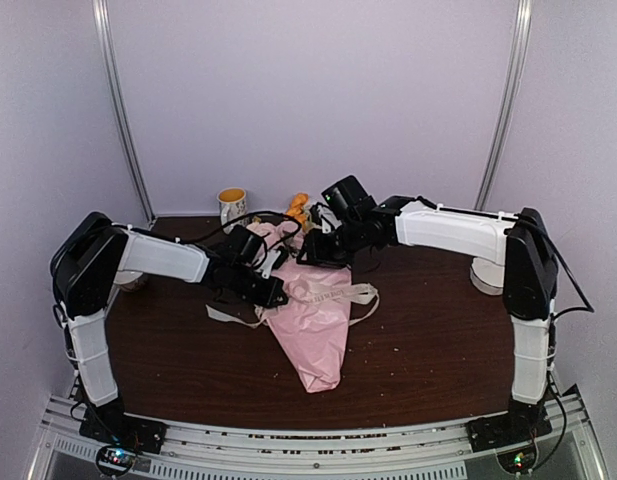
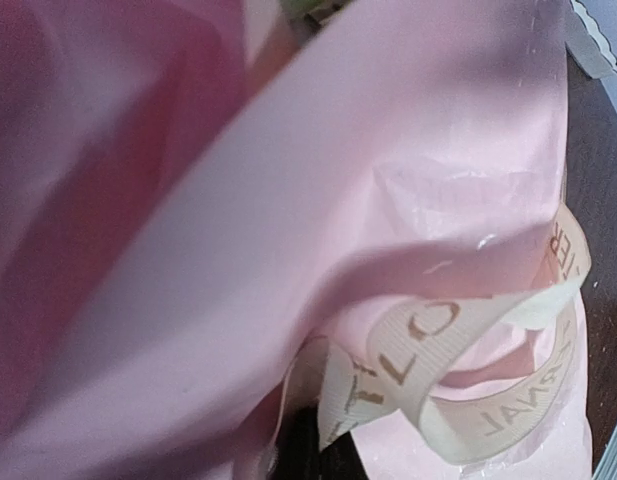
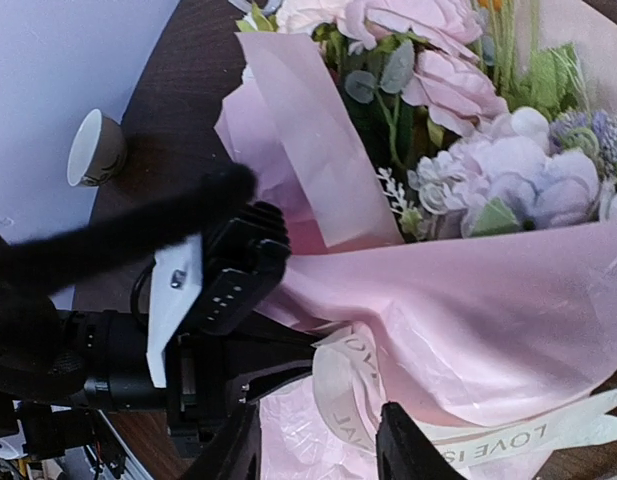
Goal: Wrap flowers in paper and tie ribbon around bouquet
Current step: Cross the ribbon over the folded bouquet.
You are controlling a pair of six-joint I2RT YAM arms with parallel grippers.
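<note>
The bouquet (image 1: 313,325) is laid on the table (image 1: 438,350), its tip toward the arms, so the ribbon (image 3: 348,390) can be looped round it. The left tool (image 3: 258,260) is pressed together on the ribbon, holding it at the bouquet's middle. The right tool (image 3: 318,445) is spread above the ribbon loop, with nothing pinched.

Pale pink tissue-paper cone bouquet (image 1: 318,330) lies flat, blooms (image 3: 458,90) toward white mug (image 1: 232,207); cream lettered fabric ribbon (image 3: 488,447) loops its middle.
</note>
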